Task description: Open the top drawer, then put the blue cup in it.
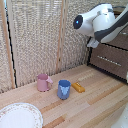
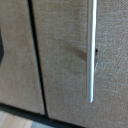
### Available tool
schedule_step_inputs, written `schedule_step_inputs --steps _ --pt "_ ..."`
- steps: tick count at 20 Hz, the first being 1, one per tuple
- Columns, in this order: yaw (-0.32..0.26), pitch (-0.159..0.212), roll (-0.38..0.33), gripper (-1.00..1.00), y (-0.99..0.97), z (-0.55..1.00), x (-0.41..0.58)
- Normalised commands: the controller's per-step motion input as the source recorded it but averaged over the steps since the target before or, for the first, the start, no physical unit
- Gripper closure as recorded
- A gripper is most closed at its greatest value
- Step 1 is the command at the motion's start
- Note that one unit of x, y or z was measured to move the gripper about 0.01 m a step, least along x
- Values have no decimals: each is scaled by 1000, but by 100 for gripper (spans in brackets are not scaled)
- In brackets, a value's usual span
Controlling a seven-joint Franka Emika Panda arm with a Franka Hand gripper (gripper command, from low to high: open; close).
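The blue cup [image 1: 63,89] stands upright on the wooden table, between a pink mug and a small orange block. My arm reaches up to the dark brown dresser [image 1: 114,64] at the exterior view's right, and it covers the dresser's upper part. The wrist view is filled at close range by a light tan drawer front, the top drawer [image 2: 65,60], with its thin silver bar handle [image 2: 91,50]. A dark seam [image 2: 37,65] separates it from the matching front beside it, and both look flush. My gripper's fingers do not show clearly in either view.
A pink mug [image 1: 43,82] and an orange block [image 1: 78,87] flank the cup. A white patterned plate [image 1: 19,116] lies near the table's front at the exterior view's left. A woven screen [image 1: 40,35] stands behind the table.
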Motion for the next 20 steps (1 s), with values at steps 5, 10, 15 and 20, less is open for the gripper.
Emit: schedule_step_inputs --steps 5,10,15,20 --pt "78 -7 -267 -100 -519 127 -150" --pt "116 18 -165 -100 -582 22 -57" --pt "154 117 1 -100 -691 6 -2" --pt "92 67 100 100 -355 70 3"
